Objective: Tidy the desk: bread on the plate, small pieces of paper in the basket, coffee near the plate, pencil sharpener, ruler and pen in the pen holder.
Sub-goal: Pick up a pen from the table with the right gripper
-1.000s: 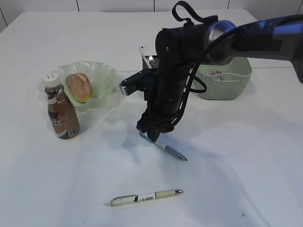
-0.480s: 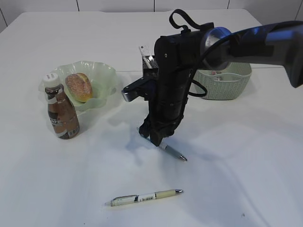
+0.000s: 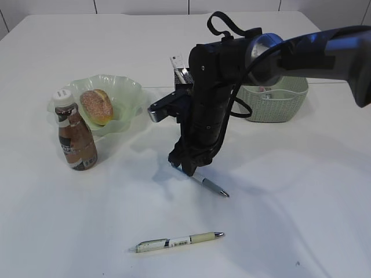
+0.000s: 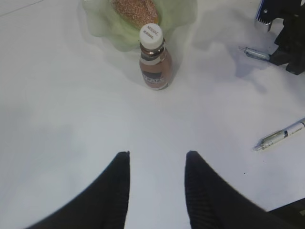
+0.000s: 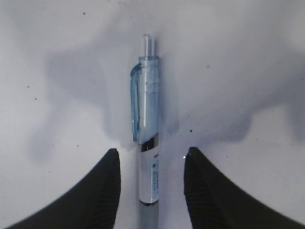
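My right gripper point(image 3: 186, 167) point(image 5: 151, 152) hangs low over the desk point(image 3: 290, 191), open. Its fingers point(image 5: 107, 186) straddle a pen with a blue clip point(image 5: 147, 109) point(image 3: 210, 185) lying flat, with a gap on each side. A second, pale pen point(image 3: 179, 240) point(image 4: 281, 135) lies nearer the front. The bread point(image 3: 97, 106) rests in the green plate point(image 3: 124, 90), and the coffee point(image 3: 74, 136) point(image 4: 154, 62) stands upright beside it. Behind the arm is the pen holder point(image 3: 184, 77) with the clear ruler point(image 3: 176, 62) sticking up. My left gripper point(image 4: 157, 155) is open and empty above bare desk. The pencil sharpener is out of view.
The green basket point(image 3: 277, 98) sits at the back right, with something pinkish point(image 3: 265, 89) just showing inside. The right arm's dark body point(image 3: 211, 98) stands between the pen holder and the pens. A seam point(image 3: 336, 82) crosses the back of the desk.
The right wrist has come down slightly over the blue-clipped pen. The pen and everything else stay where they were.
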`<state>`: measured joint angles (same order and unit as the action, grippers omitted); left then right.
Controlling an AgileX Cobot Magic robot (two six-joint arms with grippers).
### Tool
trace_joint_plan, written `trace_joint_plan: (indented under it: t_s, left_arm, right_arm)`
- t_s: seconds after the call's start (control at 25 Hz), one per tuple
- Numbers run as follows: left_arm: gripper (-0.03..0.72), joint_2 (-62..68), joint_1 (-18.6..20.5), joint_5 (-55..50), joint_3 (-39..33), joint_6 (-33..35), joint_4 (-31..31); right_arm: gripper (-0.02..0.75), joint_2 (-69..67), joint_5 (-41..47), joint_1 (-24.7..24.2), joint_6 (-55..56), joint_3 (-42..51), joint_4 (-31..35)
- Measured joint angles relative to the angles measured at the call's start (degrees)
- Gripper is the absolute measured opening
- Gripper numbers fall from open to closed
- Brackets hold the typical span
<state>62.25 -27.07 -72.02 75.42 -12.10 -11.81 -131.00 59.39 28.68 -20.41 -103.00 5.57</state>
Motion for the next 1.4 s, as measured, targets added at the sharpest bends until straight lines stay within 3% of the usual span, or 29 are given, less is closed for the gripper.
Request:
trace_joint_plan:
  t_s: [1.4]
  left_arm:
    - [0.268, 0.0, 0.0, 0.0, 0.0, 0.0, 0.0]
  right_arm:
    - [0.361, -1.0, 0.0, 0.0, 0.1, 0.0, 1.6]
